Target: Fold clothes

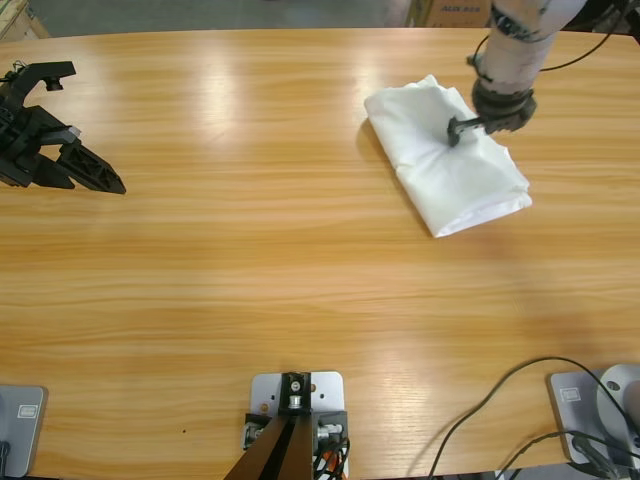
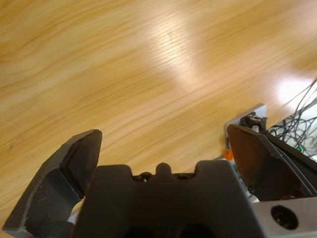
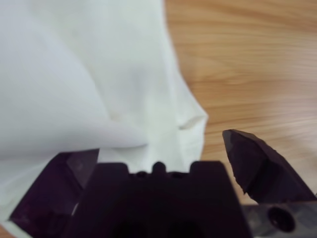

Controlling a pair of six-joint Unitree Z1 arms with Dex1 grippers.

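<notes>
While the white T-shirt [image 1: 445, 155] is lying folded into a compact oblong on the far right part of the wooden worktop [image 1: 260, 270], it is being met from above by the right gripper [image 1: 470, 127], whose arm is coming down from the upper right corner in the high view. In the right wrist view the right gripper [image 3: 158, 148] is being held with its jaws spread wide, one jaw over the white fabric [image 3: 89, 74] and the other over bare wood beside the shirt's edge; no fabric is being pinched between them. A soft fold of the cloth is being shown just in front of the gripper body. At the far left edge of the worktop, well apart from the shirt, the left gripper [image 1: 88, 172] is being kept raised with its jaws parted. In the left wrist view the left gripper [image 2: 163, 148] is being held wide over bare wood grain, with nothing between its jaws.
</notes>
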